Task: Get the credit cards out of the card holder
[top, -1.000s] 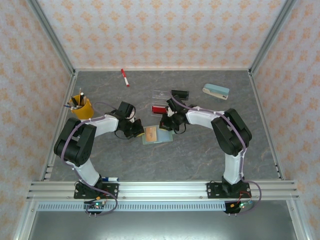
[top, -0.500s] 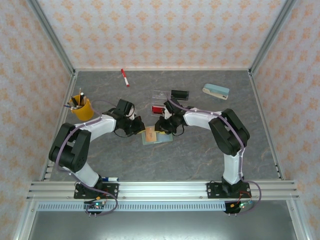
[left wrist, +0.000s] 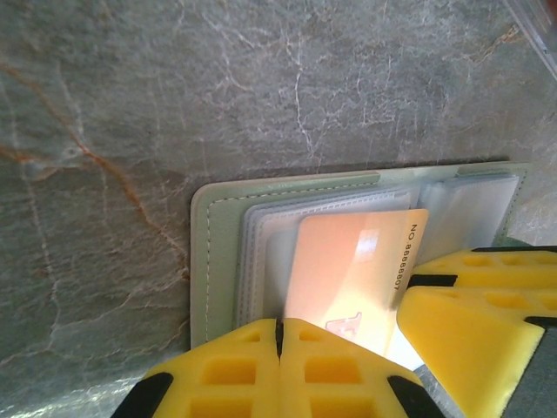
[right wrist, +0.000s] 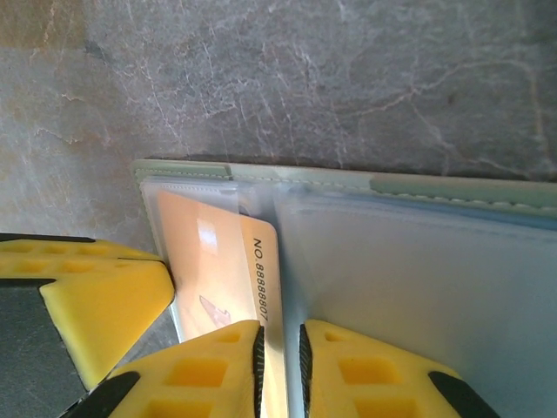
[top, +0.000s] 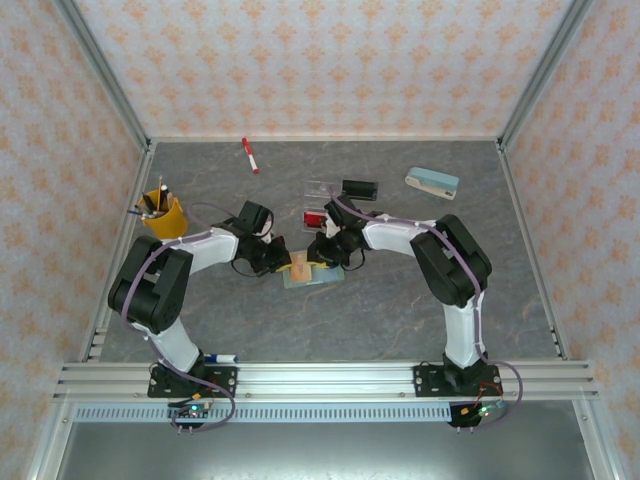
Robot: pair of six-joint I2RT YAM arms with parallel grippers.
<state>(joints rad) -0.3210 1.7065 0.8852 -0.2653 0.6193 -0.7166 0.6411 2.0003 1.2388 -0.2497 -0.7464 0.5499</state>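
A grey, marble-veined worktop (top: 400,300) is enclosed by walls papered in a pale orange motif and framed by aluminium rails. Along its edges are set a yellow cup (top: 165,216) of pens, a red marker (top: 249,156), a cream-and-teal stapler (top: 432,183) and a clear tray (top: 322,187). The red card (top: 316,219) lies in the tray, apart from the card holder.

The card holder (left wrist: 218,252) lies open and flat near the worktop's middle, between the two arms. The tan-gold card (left wrist: 348,270) is partly drawn out of a clear inner pocket, and a printed number can be read along one edge. From above, much of the holder is covered by both wrists. In the wrist views the card's near end is hidden under yellow fingers (left wrist: 218,374), and the holder's right half is cut off in the right wrist view.

The left jaws are pressed together at the card's near edge. The right jaws stand a narrow slit apart over the card's printed edge; whether that edge is pinched cannot be told.

Compared with a second ago, the right arm (top: 410,235) has been brought lower and nearer to the left arm (top: 190,250), from the holder's right half onto the card. The holder and the red card have stayed put.
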